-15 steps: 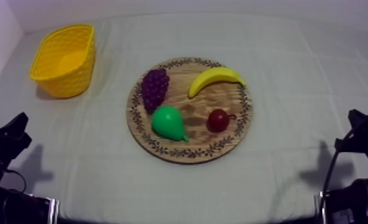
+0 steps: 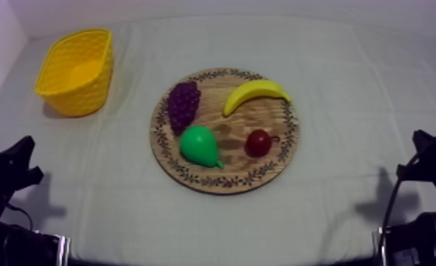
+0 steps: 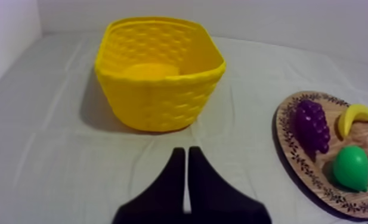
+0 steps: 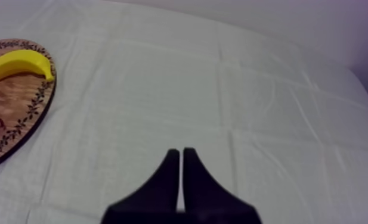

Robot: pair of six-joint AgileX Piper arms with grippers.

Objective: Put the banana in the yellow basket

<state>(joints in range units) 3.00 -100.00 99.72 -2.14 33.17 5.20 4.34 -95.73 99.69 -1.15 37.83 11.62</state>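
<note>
The yellow banana (image 2: 256, 94) lies on the far right part of the round wooden board (image 2: 224, 185), by the rim. With it on the board are purple grapes (image 2: 183, 105), a green pear (image 2: 199, 146) and a small red fruit (image 2: 258, 143). An upright yellow basket (image 2: 74, 71) stands at the table's far left. My left gripper (image 2: 24, 148) hovers well above the table at the left edge, shut on nothing, its wedge (image 3: 187, 156) facing the basket (image 3: 159, 71). My right gripper (image 2: 424, 140) hovers above the table at the right, also shut (image 4: 181, 155), with the banana (image 4: 19, 64) well off to its side.
Grey-white cloth covers the whole table. A wide strip of bare cloth separates the basket from the board (image 3: 293, 149). In the right wrist view, bare cloth stretches from the board's rim (image 4: 40, 104) to the far edge of the table.
My left gripper has shifted slightly at the lower left edge. The fruit, the board, the basket and the right arm have stayed in place.
</note>
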